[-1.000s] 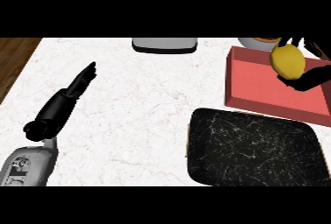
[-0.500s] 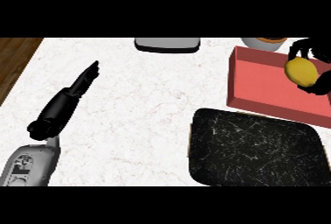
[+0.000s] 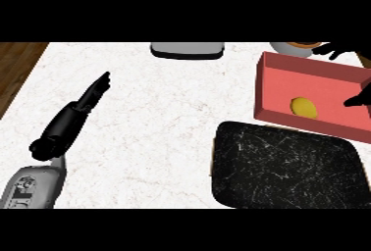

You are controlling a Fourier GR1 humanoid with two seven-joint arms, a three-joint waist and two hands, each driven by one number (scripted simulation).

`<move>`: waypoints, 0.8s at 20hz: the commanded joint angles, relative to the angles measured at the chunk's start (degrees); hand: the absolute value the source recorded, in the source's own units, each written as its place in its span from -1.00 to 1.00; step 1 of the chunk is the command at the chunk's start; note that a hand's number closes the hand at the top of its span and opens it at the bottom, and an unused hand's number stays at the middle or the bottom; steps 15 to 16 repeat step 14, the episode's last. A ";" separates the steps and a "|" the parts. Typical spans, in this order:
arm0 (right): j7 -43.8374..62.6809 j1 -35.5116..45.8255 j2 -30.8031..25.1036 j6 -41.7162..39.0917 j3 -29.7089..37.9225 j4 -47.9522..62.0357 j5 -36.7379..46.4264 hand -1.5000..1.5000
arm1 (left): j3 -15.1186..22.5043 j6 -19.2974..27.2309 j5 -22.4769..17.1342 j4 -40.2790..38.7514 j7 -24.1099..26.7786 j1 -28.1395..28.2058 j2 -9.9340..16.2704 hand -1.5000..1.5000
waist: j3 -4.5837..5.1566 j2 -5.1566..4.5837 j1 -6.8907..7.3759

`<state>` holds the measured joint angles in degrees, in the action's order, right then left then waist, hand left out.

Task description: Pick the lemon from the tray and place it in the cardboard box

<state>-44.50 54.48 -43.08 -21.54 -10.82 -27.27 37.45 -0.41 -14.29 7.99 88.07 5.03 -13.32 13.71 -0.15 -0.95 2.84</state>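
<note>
The lemon lies inside the pink box at the far right of the bench, near the box's near wall. Nothing is holding it. The right hand shows only as dark fingers at the right edge, just beside the lemon but apart from it, released. The dark tray sits just near of the box, with no lemon on it. So the putting-in looks done. The good way to finish is to lift the right hand straight up and away, so it does not bump the lemon or catch the box wall. The left hand rests on the bench at the left, fingers straight and holding nothing; it can stay there.
</note>
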 commanded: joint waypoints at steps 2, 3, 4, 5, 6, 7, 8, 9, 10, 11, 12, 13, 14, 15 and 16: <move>-4.80 2.62 4.89 -9.52 12.03 5.15 -14.84 -1.00 | -0.26 0.46 0.24 -1.25 0.72 -0.05 -0.29 0.00 | -0.10 0.05 -0.69; -2.89 3.16 5.27 -11.40 14.77 7.20 -17.95 -1.00 | -0.87 0.21 -0.16 -1.62 0.69 -0.30 0.12 0.00 | -0.11 -0.16 -0.49; -1.44 3.13 5.58 -12.38 16.70 8.84 -20.16 -1.00 | 0.33 1.49 0.86 -1.15 -0.46 -1.37 -1.31 0.00 | -0.16 -0.13 -1.05; 0.10 3.19 5.07 -15.16 19.15 10.44 -23.14 -1.00 | -0.09 0.91 0.77 -0.82 0.15 -0.18 -0.34 0.00 | -0.12 0.24 -1.16; 1.69 2.78 5.21 -14.91 21.54 12.65 -25.47 -1.00 | -0.30 0.87 0.19 -0.88 0.56 -0.19 -0.73 0.00 | -0.18 -0.26 -0.67; 5.85 5.24 4.89 -17.80 22.60 14.23 -26.88 -1.00 | 1.07 1.19 1.27 -0.71 0.36 -0.36 -1.37 0.00 | -0.05 -0.11 -0.44; 7.97 6.25 3.53 -19.20 23.87 15.70 -28.13 -1.00 | 0.16 1.29 0.60 -1.30 -0.56 -2.03 -1.33 0.00 | -0.05 -0.29 -0.58; 9.20 5.59 2.46 -17.70 25.23 17.46 -29.02 -1.00 | -0.19 0.22 0.57 -0.73 -0.71 -2.27 0.14 0.00 | -0.11 -0.54 0.03; 12.38 6.94 4.10 -16.75 26.13 18.73 -30.00 -1.00 | 0.99 0.28 0.51 0.27 -0.06 -0.59 -1.11 0.00 | -0.05 -0.36 0.74; 14.90 9.35 0.24 -19.31 27.19 19.68 -30.84 -1.00 | 0.87 0.05 0.99 -1.24 0.77 -1.30 -0.54 0.00 | -0.06 -0.86 0.98; 14.08 7.51 -0.31 -19.72 28.19 20.23 -31.85 -1.00 | -0.47 0.05 0.38 0.01 0.41 -0.73 0.37 0.00 | -0.07 -0.44 0.57; 13.49 7.01 -0.67 -18.59 28.98 20.52 -32.44 -1.00 | 0.14 0.48 0.29 0.77 -0.63 -2.19 -0.69 0.00 | -0.18 -0.85 1.07; 12.13 5.84 -2.13 -18.14 29.23 20.05 -32.49 -1.00 | -0.62 -0.34 -0.12 -1.58 0.37 -2.17 0.05 0.00 | -0.18 -1.16 0.81; 12.13 5.84 -2.13 -18.14 29.23 20.05 -32.49 -1.00 | -0.62 -0.34 -0.12 -1.58 0.37 -2.17 0.05 0.00 | -0.18 -1.16 0.81; 12.13 5.84 -2.13 -18.14 29.23 20.05 -32.49 -1.00 | -0.62 -0.34 -0.12 -1.58 0.37 -2.17 0.05 0.00 | -0.18 -1.16 0.81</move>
